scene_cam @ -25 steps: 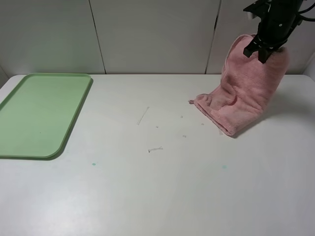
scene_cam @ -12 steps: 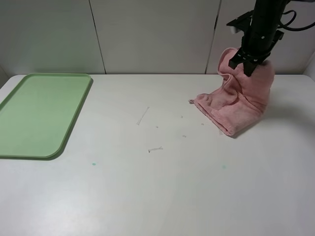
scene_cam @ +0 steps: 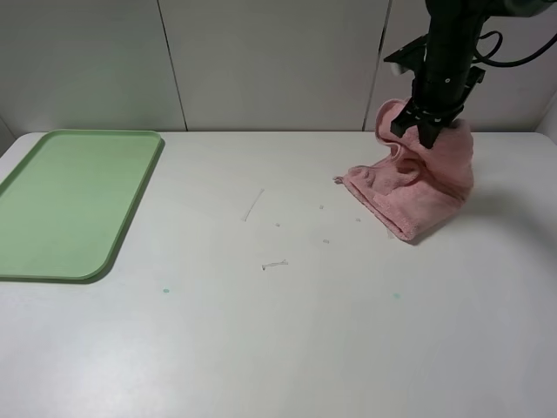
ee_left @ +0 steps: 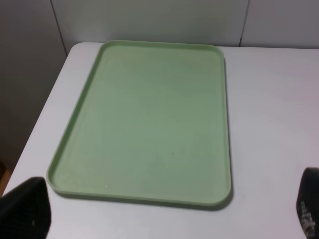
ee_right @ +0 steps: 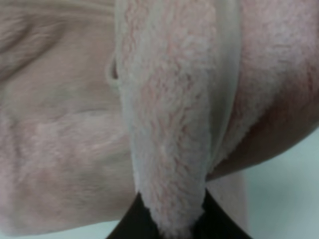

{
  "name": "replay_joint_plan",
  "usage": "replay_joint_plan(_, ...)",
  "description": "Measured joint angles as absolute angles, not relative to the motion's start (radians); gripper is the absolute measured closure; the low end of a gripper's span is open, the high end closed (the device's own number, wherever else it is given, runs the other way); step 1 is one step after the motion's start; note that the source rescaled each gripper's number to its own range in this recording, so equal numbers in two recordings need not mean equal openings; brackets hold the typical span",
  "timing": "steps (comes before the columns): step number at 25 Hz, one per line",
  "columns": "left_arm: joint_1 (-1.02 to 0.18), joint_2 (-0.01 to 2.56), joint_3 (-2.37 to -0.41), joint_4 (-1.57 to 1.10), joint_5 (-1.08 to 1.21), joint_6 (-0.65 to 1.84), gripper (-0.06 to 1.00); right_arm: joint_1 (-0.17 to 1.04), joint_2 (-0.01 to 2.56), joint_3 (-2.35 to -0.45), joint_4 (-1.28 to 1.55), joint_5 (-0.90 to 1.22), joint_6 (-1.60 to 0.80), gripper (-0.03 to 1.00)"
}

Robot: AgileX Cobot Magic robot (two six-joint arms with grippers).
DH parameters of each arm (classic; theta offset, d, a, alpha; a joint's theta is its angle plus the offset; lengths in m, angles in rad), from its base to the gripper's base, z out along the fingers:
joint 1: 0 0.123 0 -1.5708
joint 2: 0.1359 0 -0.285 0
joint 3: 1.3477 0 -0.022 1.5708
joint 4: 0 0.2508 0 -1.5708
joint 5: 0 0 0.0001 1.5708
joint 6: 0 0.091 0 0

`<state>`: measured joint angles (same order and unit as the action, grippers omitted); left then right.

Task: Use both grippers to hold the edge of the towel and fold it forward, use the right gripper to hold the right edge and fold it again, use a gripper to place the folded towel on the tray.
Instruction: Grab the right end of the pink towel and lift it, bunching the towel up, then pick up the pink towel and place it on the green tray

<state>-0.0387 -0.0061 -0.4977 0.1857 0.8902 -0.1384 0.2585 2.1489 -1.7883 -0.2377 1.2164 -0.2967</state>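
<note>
The pink towel (scene_cam: 418,187) is on the right, far part of the white table (scene_cam: 305,340), well apart from the tray. It is not flat: its lower part lies bunched on the table, and its upper part is lifted and hangs from the right gripper (scene_cam: 416,131). A small dark loop shows at the left corner of the part that lies on the table. In the right wrist view a thick fold of the fluffy towel (ee_right: 169,124) fills nearly all the picture, and it runs down between the two black fingers (ee_right: 219,226), which are closed on it. So the right gripper pinches the towel near its top edge. The black arm comes down to it from above.

The pale green tray (scene_cam: 70,200) lies flat at the left side of the table, with its long side going away from the camera. The left wrist view looks down on the tray (ee_left: 149,124) from above. The left gripper (ee_left: 167,211) is open wide: only its two black fingertips (ee_left: 25,209) show at the corners of that view, far from each other, and they hold nothing.

Some thin, thread-like scraps (scene_cam: 253,205) lie on the table between the tray and the towel. Grey wall panels (scene_cam: 270,61) stand behind the table.
</note>
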Motion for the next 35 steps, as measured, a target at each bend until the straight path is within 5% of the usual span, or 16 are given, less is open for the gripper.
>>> replay_joint_plan(13, -0.039, -0.006, -0.498, 0.186, 0.89, -0.138, -0.04, 0.325, 2.149, -1.687, -0.202, 1.216, -0.274, 0.85)
replay_joint_plan(15, -0.039, -0.006, -0.498, 0.186, 0.89, -0.138, -0.04, 0.325, 2.149, -1.687, -0.193, 1.216, -0.261, 0.6)
replay_joint_plan(17, -0.039, -0.006, -0.498, 0.186, 0.89, -0.138, -0.04, 0.325, 2.149, -1.687, -0.171, 1.216, -0.252, 0.21)
replay_joint_plan(20, -0.039, -0.006, -0.498, 0.186, 0.89, -0.138, -0.04, 0.325, 2.148, -1.691, -0.122, 1.217, -0.253, 0.02)
replay_joint_plan(35, -0.039, -0.006, -0.498, 0.186, 0.889, -0.138, -0.04, 0.325, 1.899, -1.701, -0.081, 1.218, -0.24, -0.03)
